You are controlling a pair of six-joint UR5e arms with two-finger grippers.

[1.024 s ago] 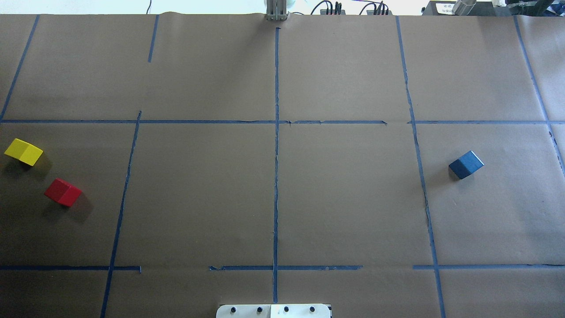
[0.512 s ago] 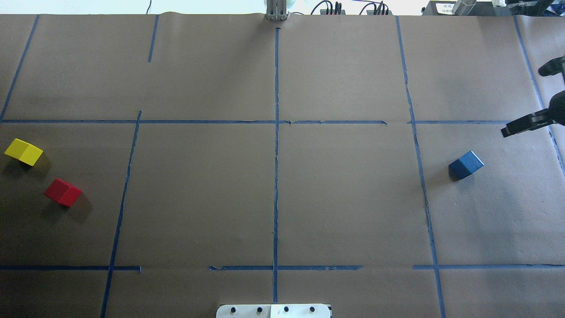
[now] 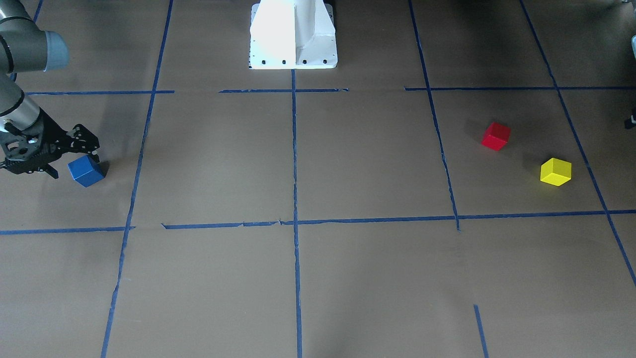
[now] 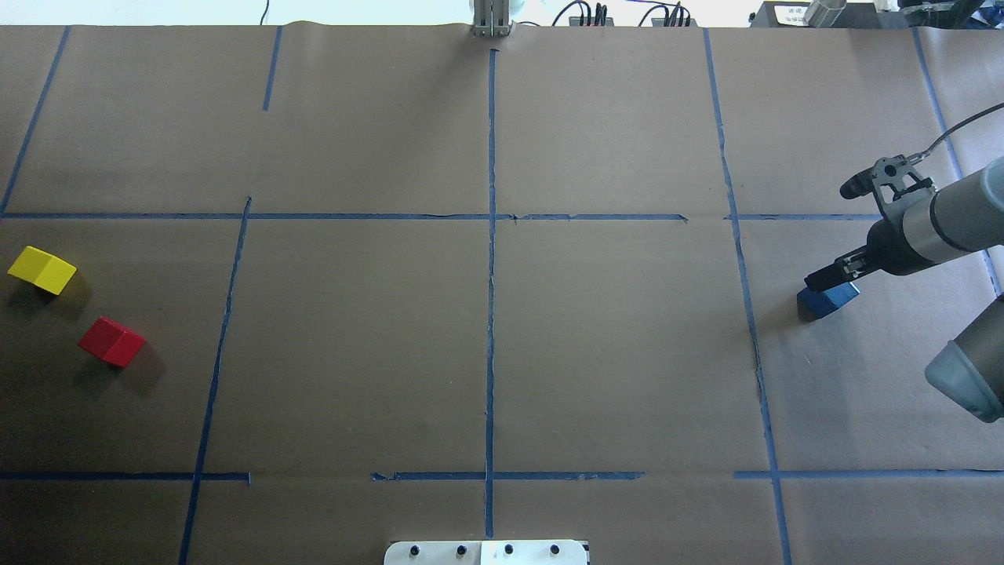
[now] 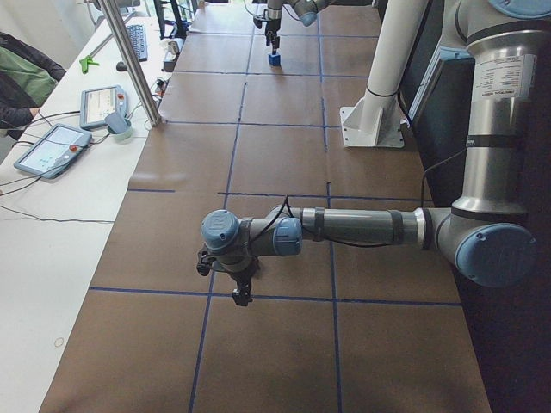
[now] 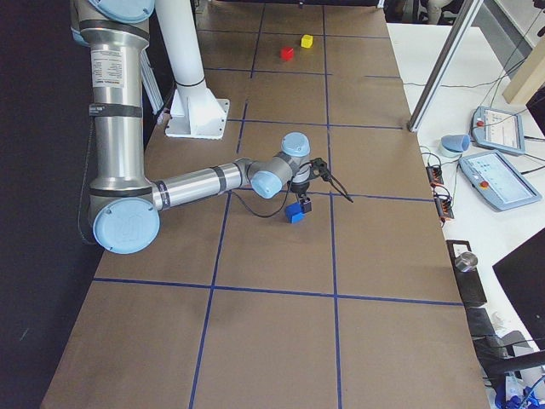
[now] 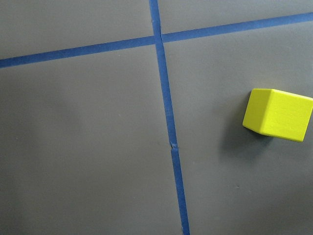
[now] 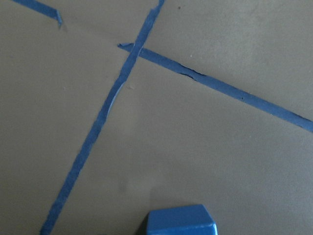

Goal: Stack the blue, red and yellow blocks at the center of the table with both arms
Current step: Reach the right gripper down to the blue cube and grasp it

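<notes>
The blue block sits at the table's right side; it also shows in the front view and at the bottom of the right wrist view. My right gripper hangs just over it, jaws open and apart from the block. The red block and yellow block lie at the far left. The yellow block is in the left wrist view. My left gripper shows in the exterior left view, low over the table. It is open.
Blue tape lines divide the brown paper; they cross at the table's centre. The white robot base stands at the near middle edge. A side desk with tablets and a metal post lies beyond the far edge.
My right arm has come in from the right edge and moved left and down until its gripper is over the blue block. The blocks have not moved.
</notes>
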